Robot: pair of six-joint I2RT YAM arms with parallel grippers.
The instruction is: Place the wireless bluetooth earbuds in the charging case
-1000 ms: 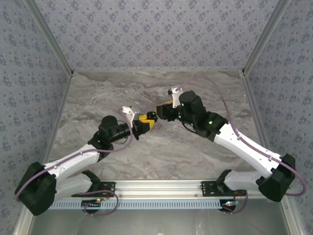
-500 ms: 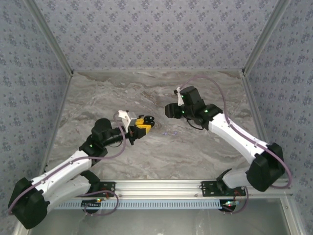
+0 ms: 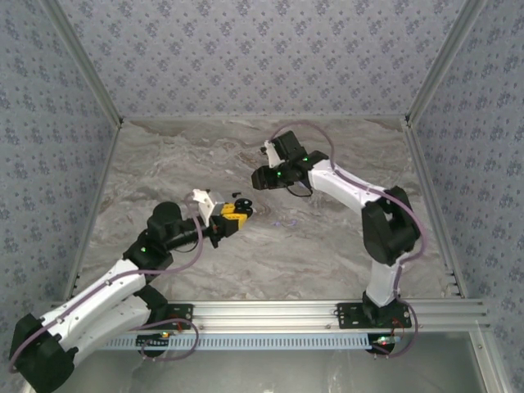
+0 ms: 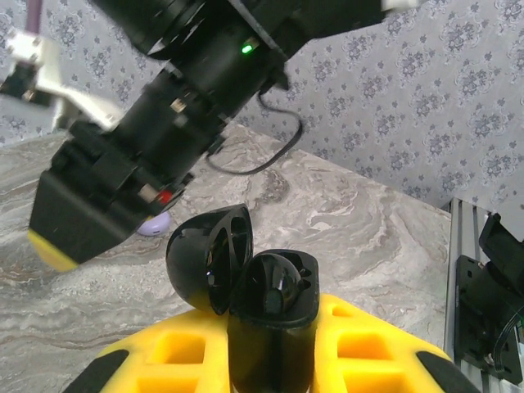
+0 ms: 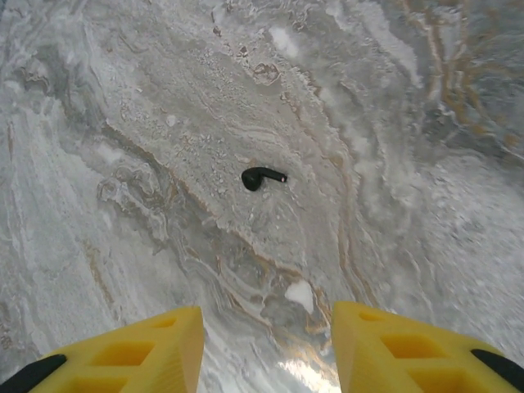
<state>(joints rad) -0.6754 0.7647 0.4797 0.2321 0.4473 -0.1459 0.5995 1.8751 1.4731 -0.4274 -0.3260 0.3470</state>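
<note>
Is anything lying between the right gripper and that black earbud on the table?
Nothing visible does. The black earbud lies alone on the bare table, straight ahead of the open right gripper.

l pincer (image 3: 234, 211) grips blk case (image 3: 242, 205); r pincer (image 3: 258, 179) close by, farther back, apart.

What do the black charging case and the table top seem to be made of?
The charging case looks like hard plastic, glossy black: its open lid shows soft highlights. The table top looks like marble, grey veins, dull sheen; stone or printed laminate, I cannot tell.
</note>
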